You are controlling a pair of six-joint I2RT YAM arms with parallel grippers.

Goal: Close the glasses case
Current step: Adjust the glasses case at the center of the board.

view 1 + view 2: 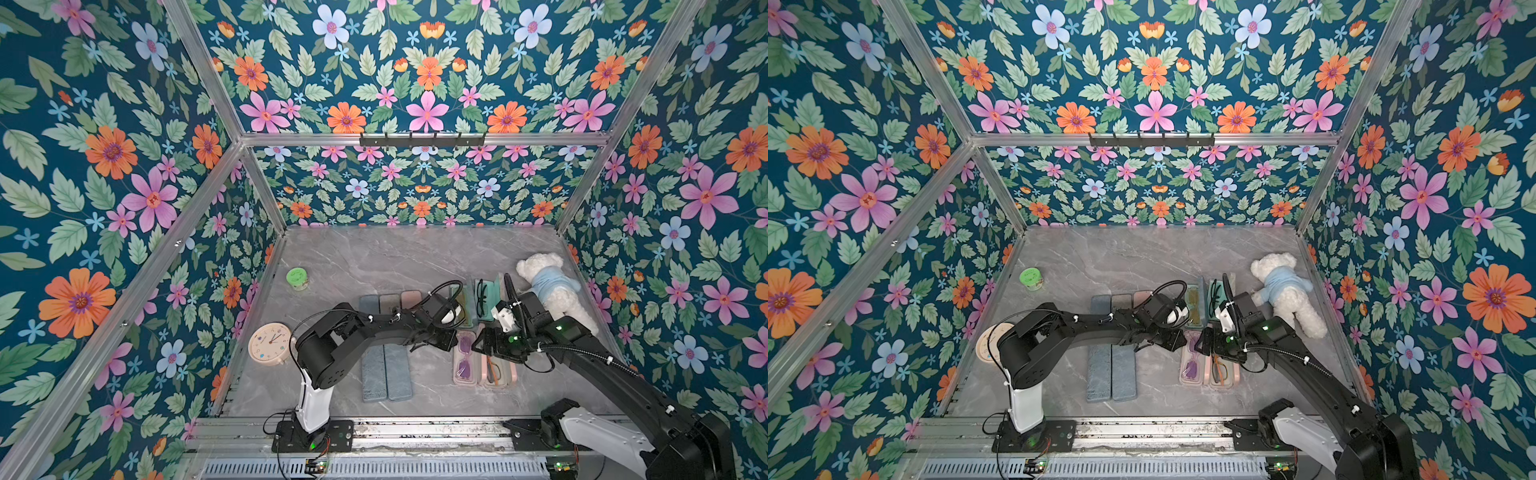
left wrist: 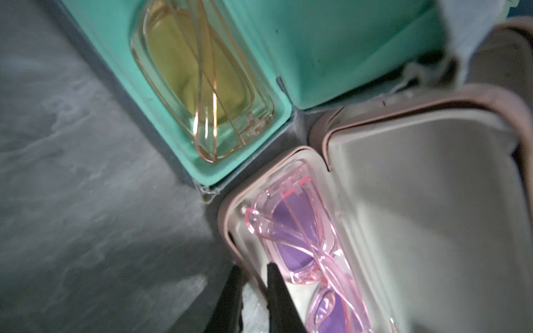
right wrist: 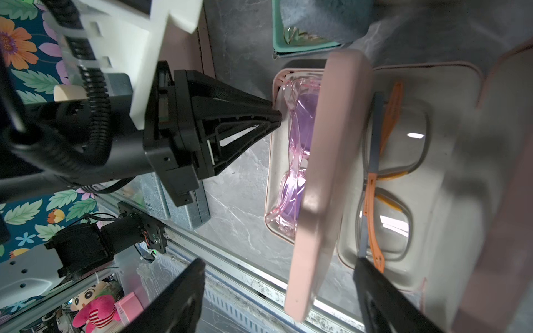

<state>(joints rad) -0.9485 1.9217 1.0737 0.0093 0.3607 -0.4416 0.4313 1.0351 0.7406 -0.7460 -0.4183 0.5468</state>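
You're about midway. The pale pink hard-shell glasses case (image 1: 462, 365) with purple-lensed glasses lies right of centre on the grey marble tabletop (image 1: 395, 257). Its lid (image 3: 326, 173) stands upright, not yet down. Your left pincer (image 2: 253, 266) is narrow and nips the tray rim. Your right pincer (image 3: 279, 261) gapes wide astride the lid. I count four open cases, two pink and two teal (image 1: 465, 299), plus five closed flat cases (image 1: 376, 374).

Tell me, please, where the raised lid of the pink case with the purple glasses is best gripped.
Take the pink lid by its free long edge, from above, one finger on each face. It stands nearly upright beside the purple glasses, thin edge towards the open right gripper, whose jaws could straddle it.
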